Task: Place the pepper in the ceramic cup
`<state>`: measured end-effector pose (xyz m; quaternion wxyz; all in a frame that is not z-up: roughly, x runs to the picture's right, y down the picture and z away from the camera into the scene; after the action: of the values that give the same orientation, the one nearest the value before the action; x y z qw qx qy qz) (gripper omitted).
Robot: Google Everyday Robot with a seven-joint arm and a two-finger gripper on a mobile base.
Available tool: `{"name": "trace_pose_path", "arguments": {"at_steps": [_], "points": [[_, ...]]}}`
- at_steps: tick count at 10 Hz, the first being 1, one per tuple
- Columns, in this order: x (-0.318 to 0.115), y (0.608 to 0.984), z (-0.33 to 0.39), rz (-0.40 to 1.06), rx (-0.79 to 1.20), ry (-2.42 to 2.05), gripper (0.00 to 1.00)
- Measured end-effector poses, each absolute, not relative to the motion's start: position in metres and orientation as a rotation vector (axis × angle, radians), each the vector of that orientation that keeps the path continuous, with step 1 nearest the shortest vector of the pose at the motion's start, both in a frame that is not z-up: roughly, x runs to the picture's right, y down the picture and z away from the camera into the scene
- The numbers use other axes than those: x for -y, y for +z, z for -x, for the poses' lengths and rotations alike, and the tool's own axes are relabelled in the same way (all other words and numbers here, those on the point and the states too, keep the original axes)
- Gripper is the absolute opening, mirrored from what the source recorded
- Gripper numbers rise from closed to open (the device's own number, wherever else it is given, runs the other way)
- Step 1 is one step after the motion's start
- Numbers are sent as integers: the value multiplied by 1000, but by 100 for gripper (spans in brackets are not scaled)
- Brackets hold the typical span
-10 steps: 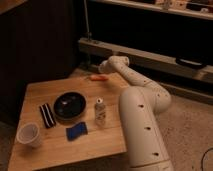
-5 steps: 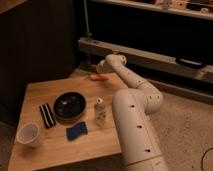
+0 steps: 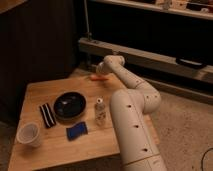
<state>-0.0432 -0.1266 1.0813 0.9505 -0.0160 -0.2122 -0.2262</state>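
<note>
The pepper (image 3: 98,77) is a small orange-red sliver lying at the far edge of the wooden table (image 3: 60,145). My gripper (image 3: 98,71) is at the end of the white arm, right above and against the pepper at the table's back edge. The ceramic cup (image 3: 28,134) is pale and tapered and stands upright at the near left corner of the table, far from the gripper.
A black round bowl (image 3: 69,105) sits mid-table. A black ridged bar (image 3: 46,114) lies left of it. A small clear white-capped bottle (image 3: 100,110) stands right of the bowl. A blue object (image 3: 76,131) lies in front. Metal rails run behind the table.
The arm's near segments have shifted left. The gripper stays at the pepper at the table's back edge. The objects on the table have not moved.
</note>
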Motion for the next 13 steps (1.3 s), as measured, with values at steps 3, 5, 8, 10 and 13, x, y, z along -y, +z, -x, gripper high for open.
{"name": "trace_pose_path", "arguments": {"at_steps": [3, 5, 8, 10, 13], "points": [[112, 1085, 51, 85, 434, -492, 0], [94, 1071, 55, 108, 475, -526, 0], [46, 1021, 62, 142, 566, -566, 0], [8, 983, 62, 174, 634, -568, 2], [-13, 950, 66, 163, 619, -536, 32]]}}
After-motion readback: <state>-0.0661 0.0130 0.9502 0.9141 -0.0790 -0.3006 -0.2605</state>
